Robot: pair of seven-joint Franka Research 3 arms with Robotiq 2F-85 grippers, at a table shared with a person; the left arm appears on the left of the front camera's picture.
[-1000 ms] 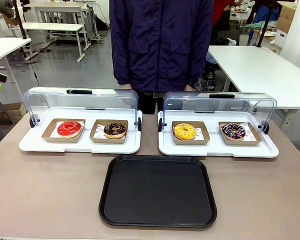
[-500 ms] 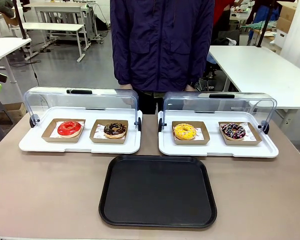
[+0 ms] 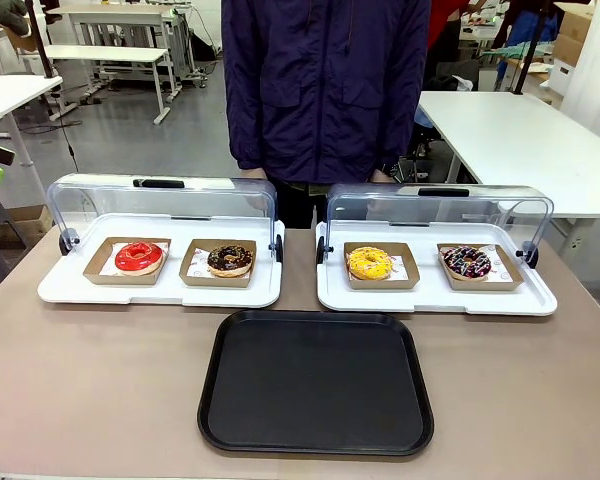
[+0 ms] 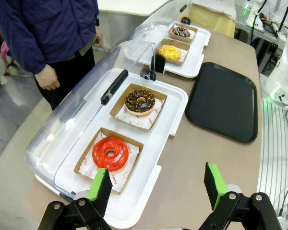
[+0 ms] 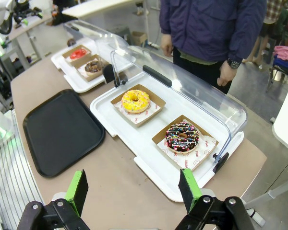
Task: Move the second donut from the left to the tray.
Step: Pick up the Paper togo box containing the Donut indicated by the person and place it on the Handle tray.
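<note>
My left wrist camera shows the left claw (image 4: pixel 158 181) at the bottom edge. Its green pads are spread wide and hold nothing, and past them I see the left case (image 4: pixel 168 120) and bare desk (image 4: pixel 197 158). My right claw (image 5: pixel 133 186) stands just as wide and empty at the bottom of its own view, with the right case (image 5: pixel 137 139) beyond it.

In the front view the chocolate donut (image 3: pixel 229 259) sits in its brown holder (image 3: pixel 193 270) at centre-left of the frame. It is in the right half of the left case, with the clear lid (image 3: pixel 110 205) raised behind it. The red donut (image 3: pixel 139 256) lies to its left in the same case. The yellow donut (image 3: pixel 368 262) and the sprinkled donut (image 3: pixel 466 262) sit in the right case at centre-right. The tray (image 3: pixel 315 383) lies bare in the lower middle, just below both cases and not touching either. A person (image 3: pixel 325 90) in a dark jacket stands at top centre, behind the desk
</note>
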